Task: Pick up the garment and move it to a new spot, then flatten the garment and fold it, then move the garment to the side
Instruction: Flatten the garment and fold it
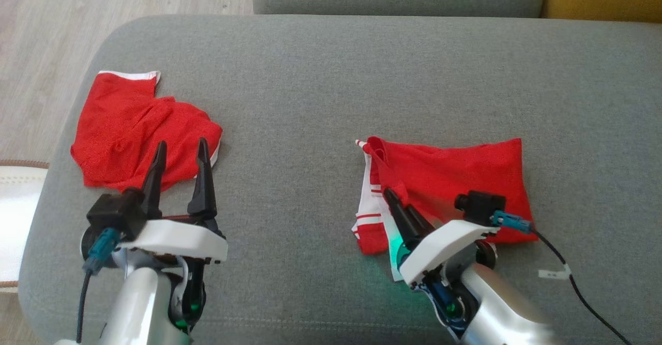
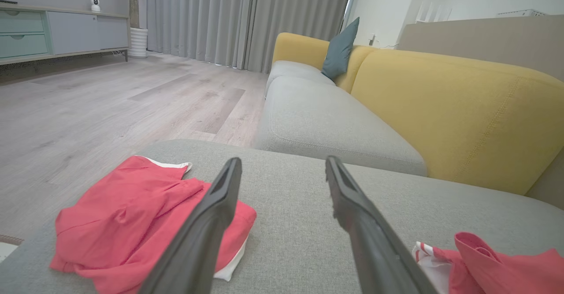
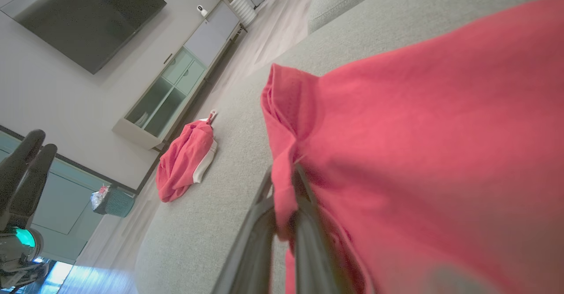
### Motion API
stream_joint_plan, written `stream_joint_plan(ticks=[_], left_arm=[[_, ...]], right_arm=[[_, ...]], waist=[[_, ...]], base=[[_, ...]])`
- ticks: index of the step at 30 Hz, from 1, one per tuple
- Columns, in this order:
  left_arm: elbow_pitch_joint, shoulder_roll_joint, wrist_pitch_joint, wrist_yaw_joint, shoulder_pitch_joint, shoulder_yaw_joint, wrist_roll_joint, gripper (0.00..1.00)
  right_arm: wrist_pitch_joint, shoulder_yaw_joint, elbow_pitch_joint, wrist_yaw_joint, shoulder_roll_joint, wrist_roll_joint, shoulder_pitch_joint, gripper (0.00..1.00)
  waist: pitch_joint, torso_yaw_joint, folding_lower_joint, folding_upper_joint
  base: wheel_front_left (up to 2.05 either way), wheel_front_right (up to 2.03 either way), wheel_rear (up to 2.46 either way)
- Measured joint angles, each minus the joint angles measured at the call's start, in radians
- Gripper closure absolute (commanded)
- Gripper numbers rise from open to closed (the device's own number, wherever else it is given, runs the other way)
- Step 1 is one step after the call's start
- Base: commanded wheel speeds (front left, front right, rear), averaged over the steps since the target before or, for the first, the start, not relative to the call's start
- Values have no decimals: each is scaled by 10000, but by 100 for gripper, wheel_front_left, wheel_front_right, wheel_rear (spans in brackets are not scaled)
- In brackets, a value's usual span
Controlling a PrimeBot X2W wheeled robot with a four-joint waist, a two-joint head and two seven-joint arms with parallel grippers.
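Head view: looks down on the grey cushion [image 1: 320, 91], with the garment [image 1: 455, 179] lying on its right half, red with white stripes at the left end. Hides the garment's lower edge behind the right gripper [image 1: 389, 194] and its white wrist. Finds that gripper's fingers pressed together, pinching a raised fold near the garment's left end. Finds the left gripper [image 1: 181, 144] spread wide, holding nothing, tips over the near edge of a second red garment [image 1: 129, 122] at the cushion's left end; cannot tell whether touching. Leaves bare cushion between both garments and along the far edge; cuts off the cushion's right end.

Left wrist view: covers part of the second red garment with one spread finger; catches only a corner of the garment, lower right. Open cushion ahead to its far edge, then a grey seat [image 2: 326, 122] with a yellow backrest [image 2: 462, 117].

Right wrist view: tilts; buries the fingertips in red cloth, blurred up close. Bare cushion beyond, up to the second red garment.
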Motion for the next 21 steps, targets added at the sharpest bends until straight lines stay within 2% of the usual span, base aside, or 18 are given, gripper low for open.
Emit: stream_joint_plan(ticks=[1,6,12,14,16,19,21], left_arm=[[2,0,0,4,1,-12,0,0],[8,-2,0,8,12,-44,0,0],[-23,-6,0,23,46,-59,-10,0],[-173,-6,2,100,54,-65,-17,0],[-387,-6,0,111,56,-90,-46,0],[-761,-8,0,178,106,-157,-54,0],[-972,-13,0,192,203,-161,-2,0]], right_arm=[[-155,219,150,0,-2,92,-119,0],[-616,1066,688,0,-15,579,-625,0],[-1024,957,1572,0,-23,-190,-1780,0],[-1126,522,1814,0,-23,-980,-2218,0],[-1181,-117,1877,0,-42,-2288,-2580,0],[-1197,-1887,686,0,-215,-4995,-2691,0],[-1227,-3108,-322,0,-316,-6355,-2336,0]], waist=[[-7,-10,0,0],[-31,-111,0,0],[-156,-290,0,0],[-218,-348,0,0],[-274,-399,0,0],[-322,-469,0,0],[-342,-485,0,0]], base=[[0,0,0],[0,0,0],[0,0,0],[0,0,0],[0,0,0],[0,0,0],[0,0,0]])
